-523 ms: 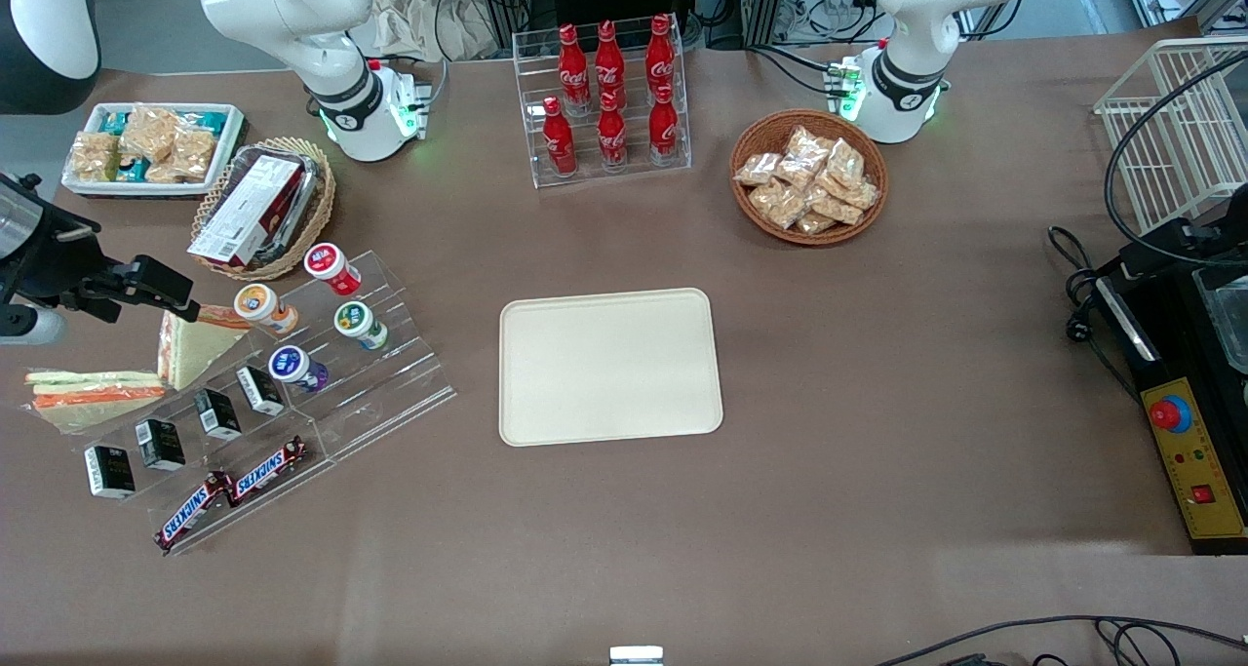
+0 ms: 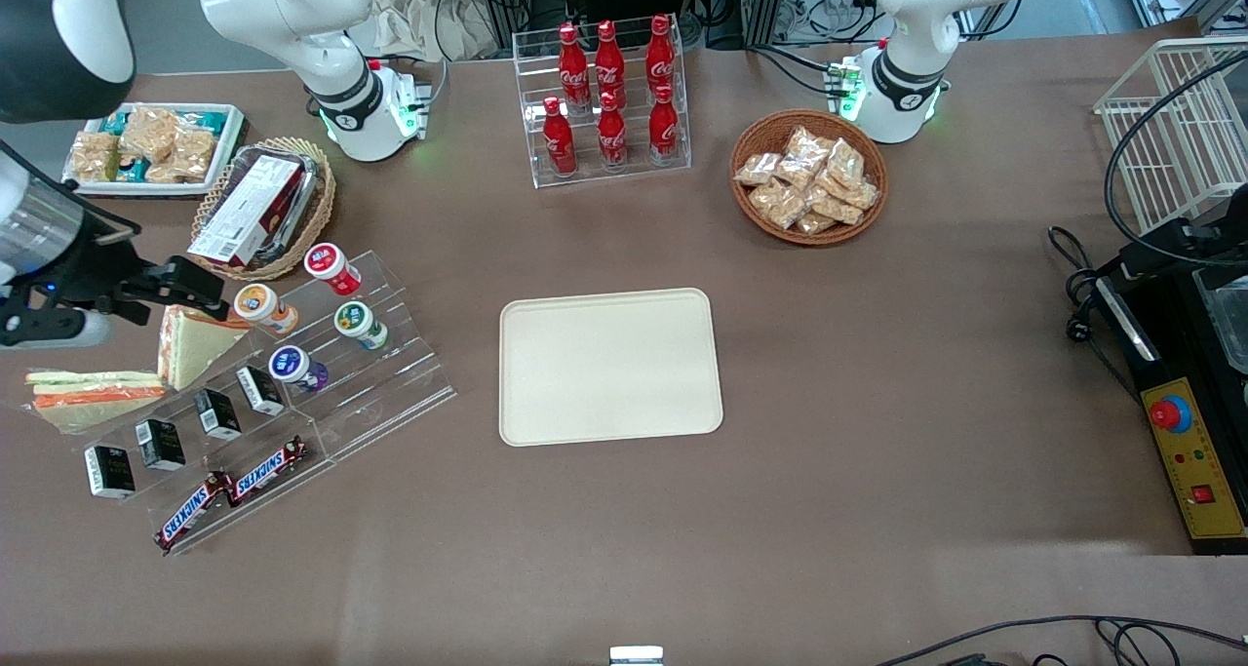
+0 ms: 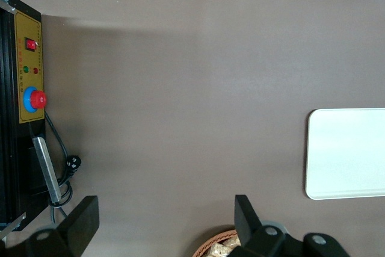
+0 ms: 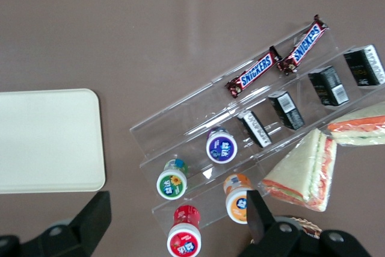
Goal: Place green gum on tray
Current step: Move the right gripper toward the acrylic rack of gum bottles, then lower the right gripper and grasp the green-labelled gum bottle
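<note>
The green gum [image 2: 359,322] is a small white bottle with a green lid, lying on the middle step of a clear stepped stand [image 2: 390,373]. It also shows in the right wrist view [image 4: 172,183]. The cream tray [image 2: 609,366] lies flat at the table's middle, beside the stand; it shows in the right wrist view [image 4: 48,139] and the left wrist view [image 3: 346,151]. My right gripper [image 2: 195,288] hangs above the sandwiches, at the stand's end nearest the working arm. In the right wrist view the gripper [image 4: 175,206] is open wide and empty, well above the bottles.
On the stand are a red-lidded bottle [image 2: 331,266], an orange-lidded bottle [image 2: 261,305], a blue-lidded purple bottle [image 2: 295,366], small black boxes [image 2: 216,412] and Snickers bars [image 2: 234,490]. Sandwiches [image 2: 190,339] lie beside it. A cola rack [image 2: 609,100] and snack baskets stand farther from the camera.
My right arm has shifted a little toward the stand and nearer to the front camera. The bottles and tray have not moved.
</note>
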Motion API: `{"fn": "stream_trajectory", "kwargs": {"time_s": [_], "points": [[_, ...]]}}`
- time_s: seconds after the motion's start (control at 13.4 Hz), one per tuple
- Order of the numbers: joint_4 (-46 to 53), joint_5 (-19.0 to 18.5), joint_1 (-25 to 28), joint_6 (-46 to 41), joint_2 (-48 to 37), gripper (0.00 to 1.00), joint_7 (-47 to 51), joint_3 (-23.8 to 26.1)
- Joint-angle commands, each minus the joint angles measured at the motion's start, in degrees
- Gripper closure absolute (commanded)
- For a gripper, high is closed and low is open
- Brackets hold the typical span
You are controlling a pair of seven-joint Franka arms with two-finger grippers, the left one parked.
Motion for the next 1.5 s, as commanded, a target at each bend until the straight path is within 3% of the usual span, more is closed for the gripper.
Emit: {"fn": "stream_trajectory", "kwargs": {"time_s": [0.0,0.37,0.82,1.42], "points": [[-4.34,-1.54,1.66,1.98,-1.00,0.00,-0.87,-0.08],[-23.05,-1.98,3.34,16.29,-7.67,0.00,-6.48,1.15],[-39.23,-2.07,3.34,32.99,-8.48,0.00,-8.79,1.24],[-47.69,-2.42,4.31,44.96,-5.67,0.00,-8.79,1.42]]}}
